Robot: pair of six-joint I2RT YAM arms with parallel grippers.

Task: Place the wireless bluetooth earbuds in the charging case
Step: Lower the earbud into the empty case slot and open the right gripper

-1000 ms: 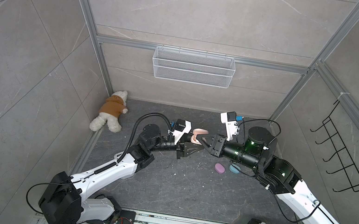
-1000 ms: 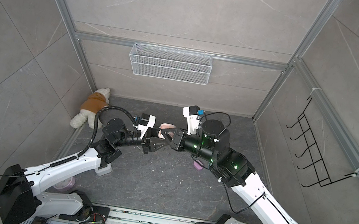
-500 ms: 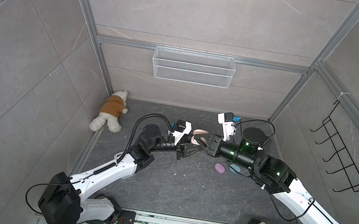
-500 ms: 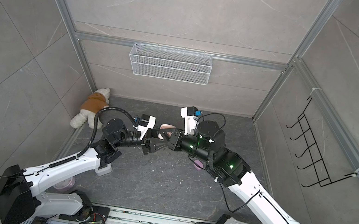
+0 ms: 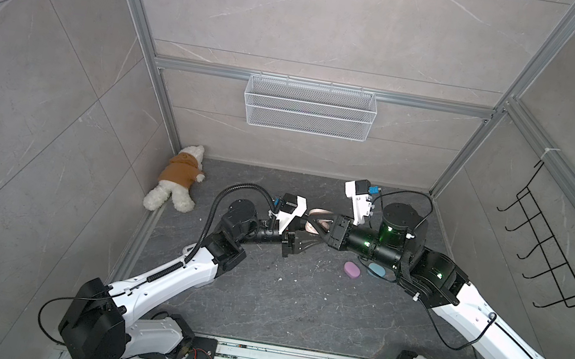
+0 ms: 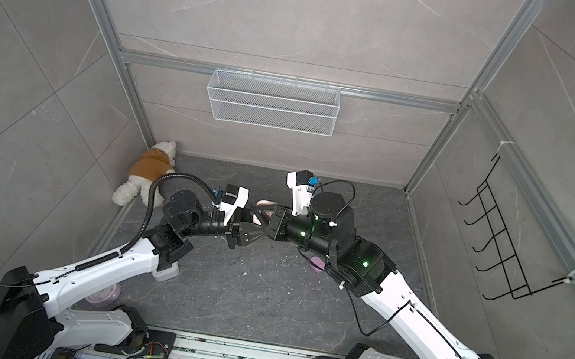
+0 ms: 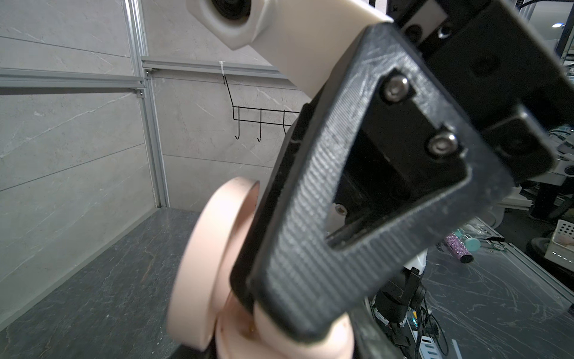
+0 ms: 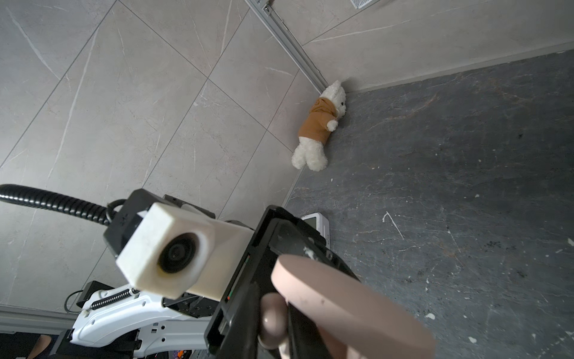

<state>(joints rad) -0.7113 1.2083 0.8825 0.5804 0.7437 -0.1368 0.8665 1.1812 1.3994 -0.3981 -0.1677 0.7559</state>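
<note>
A peach charging case point(image 5: 318, 217) hangs above the mid-floor with its lid point(image 7: 211, 264) swung open. My left gripper point(image 5: 304, 236) is shut on its base point(image 7: 239, 337). My right gripper point(image 8: 273, 326) meets it from the right, shut on one peach earbud point(image 8: 272, 314) between its black fingers point(image 7: 310, 217). The earbud sits right at the case's open base, under the lid point(image 8: 348, 307); I cannot tell whether it is seated. In both top views the two grippers touch tip to tip over the case point(image 6: 266, 206). No other earbuds show.
A lilac oval case point(image 5: 352, 269) and a blue one point(image 5: 378, 269) lie on the floor under my right arm. A plush bear point(image 5: 178, 182) lies in the back left corner. A small white device point(image 6: 165, 272) stands under my left arm. White specks dot the dark floor.
My right gripper has shifted a little to the left, closer into the open case. The left gripper and the case have stayed in place.
</note>
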